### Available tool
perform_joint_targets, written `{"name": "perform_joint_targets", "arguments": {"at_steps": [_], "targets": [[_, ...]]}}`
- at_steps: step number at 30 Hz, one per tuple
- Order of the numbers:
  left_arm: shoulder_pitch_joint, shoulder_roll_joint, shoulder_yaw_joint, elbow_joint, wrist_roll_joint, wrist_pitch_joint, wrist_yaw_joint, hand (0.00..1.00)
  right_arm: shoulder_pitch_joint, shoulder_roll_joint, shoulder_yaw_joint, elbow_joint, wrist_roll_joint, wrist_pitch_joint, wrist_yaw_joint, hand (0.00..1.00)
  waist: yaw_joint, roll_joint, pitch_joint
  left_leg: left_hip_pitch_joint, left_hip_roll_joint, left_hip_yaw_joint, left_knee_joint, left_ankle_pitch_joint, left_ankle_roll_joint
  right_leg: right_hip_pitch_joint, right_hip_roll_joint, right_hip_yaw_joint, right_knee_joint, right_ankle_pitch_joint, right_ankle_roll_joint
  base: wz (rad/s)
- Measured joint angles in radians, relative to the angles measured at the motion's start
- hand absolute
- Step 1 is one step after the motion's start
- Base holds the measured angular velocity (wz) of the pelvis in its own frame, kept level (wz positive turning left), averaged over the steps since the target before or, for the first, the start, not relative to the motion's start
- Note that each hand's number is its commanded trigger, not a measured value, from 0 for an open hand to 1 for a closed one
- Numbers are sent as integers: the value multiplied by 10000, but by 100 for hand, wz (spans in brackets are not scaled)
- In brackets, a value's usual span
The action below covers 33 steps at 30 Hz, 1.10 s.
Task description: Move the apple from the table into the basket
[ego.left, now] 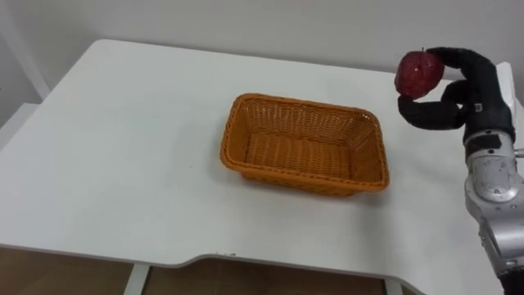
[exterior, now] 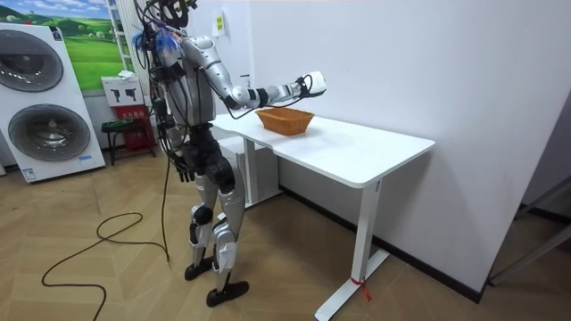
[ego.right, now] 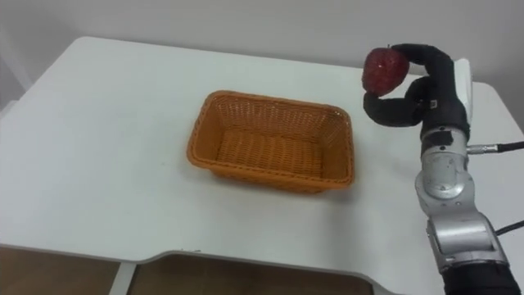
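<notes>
A dark red apple (ego.left: 418, 74) (ego.right: 384, 69) is held in the air, my right hand (ego.left: 455, 97) (ego.right: 420, 92) shut on it with black fingers curled round it. It hangs above the white table (ego.left: 123, 147), to the right of an orange wicker basket (ego.left: 304, 143) (ego.right: 273, 140) and a little beyond its right rim. The basket has nothing in it. In the room view my right arm reaches out beside the basket (exterior: 285, 119) with the right hand (exterior: 313, 84) to the right of it.
I stand at the long side of a white desk (exterior: 357, 152) set against a white wall. Washing machines (exterior: 40, 98) stand behind me on the room view's left. The table's near edge (ego.left: 246, 262) runs along the bottom of the eye views.
</notes>
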Motion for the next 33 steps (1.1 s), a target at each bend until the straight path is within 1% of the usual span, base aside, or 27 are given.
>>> {"name": "perform_joint_targets", "arguments": {"at_steps": [2, 6, 8, 12, 14, 16, 17, 18, 21, 22, 23, 24, 28, 33], "targets": [[-4, -1, -14, 21, 0, 0, 2, 0, 8, 5, 123, -47, -7, -46, 83, 100, -1, 40, 0, -1, 3, 1, -1, 0, 0, 0, 1, -7, 2, 0, 0, 0], [6, -6, -17, 21, 1, 1, 14, 0, 229, 145, 144, -388, -44, -45, 344, 100, 8, 185, -27, -3, 8, 2, -28, 0, 0, -5, 5, -18, 1, 0, 0, 0], [7, -6, -16, 24, 0, 2, 22, 0, 278, 221, 167, -464, -129, -44, 465, 100, 3, 244, -24, -15, 9, 4, -40, 0, -1, -22, 7, -16, 1, 0, 0, 0], [-13, -9, -16, 183, 3, -21, 62, 0, 599, 255, 405, -1210, -1109, -42, 714, 100, -3, 377, -87, -40, 3, 9, -49, 0, -1, -67, 4, 7, 6, 0, 0, 0], [-43, -18, -14, 181, 1, -60, 61, 0, 794, 293, 512, -1580, -1372, -50, 888, 100, 10, 394, -83, -39, 2, 9, -50, 0, -1, -63, 2, 9, 6, 0, 0, 0], [-70, -62, -23, 164, -2, -126, 62, 0, 1111, 561, 548, -1860, -1658, -139, 1146, 100, 8, 395, -81, -22, 1, 9, -44, 1, -1, -46, -1, 66, 5, 0, 0, 0], [-74, -80, -37, 164, -2, -171, 62, 0, 1245, 609, 588, -1925, -1771, -187, 1212, 100, 4, 394, -81, -17, -1, 8, -43, 1, -1, -43, -1, 95, 7, 0, 0, 0], [-91, -91, -197, 164, -3, -183, 62, 0, 1449, 648, 717, -1929, -1989, -260, 1344, 100, 1, 392, -78, -13, -8, 12, -41, 0, -1, -44, -1, 147, 8, 0, 0, -4], [-153, -157, -399, 168, 0, -231, 54, 0, 1834, 669, 912, -1929, -2313, -251, 1800, 100, -6, 399, -59, -25, -14, 44, -39, 0, 0, -83, -2, 229, 23, 0, 1, -6], [-183, -178, -402, 153, -2, -235, 51, 0, 1950, 703, 914, -1929, -2377, -251, 1929, 76, -16, 390, -52, -48, -12, 40, -36, 1, 0, -118, -1, 234, 44, -1, 1, 0], [-200, -190, -402, 151, -2, -239, 53, 0, 1988, 718, 915, -1929, -2439, -251, 1990, 47, -13, 384, -48, -63, -10, 38, -42, 0, 0, -143, 0, 237, 51, -1, 1, 0], [-236, -214, -406, 151, -4, -238, 55, 0, 2003, 733, 923, -1929, -2618, -251, 2083, 0, -23, 378, -34, -109, -7, 35, -54, 0, 0, -180, 3, 248, 52, -1, 1, 0], [-345, -226, -415, 142, -2, -249, 55, 0, 2095, 734, 940, -2114, -3120, -246, 2270, 0, 14, 327, -41, -193, 2, 98, -51, 0, 0, -283, 21, 306, 54, 5, -9, -3], [-342, -225, -416, 141, 1, -258, 56, 0, 2243, 746, 1167, -2467, -3140, -247, 2405, 0, 17, 290, -52, -187, 7, 186, -46, 0, 0, -347, 32, 410, 44, 7, -10, -5]]}}
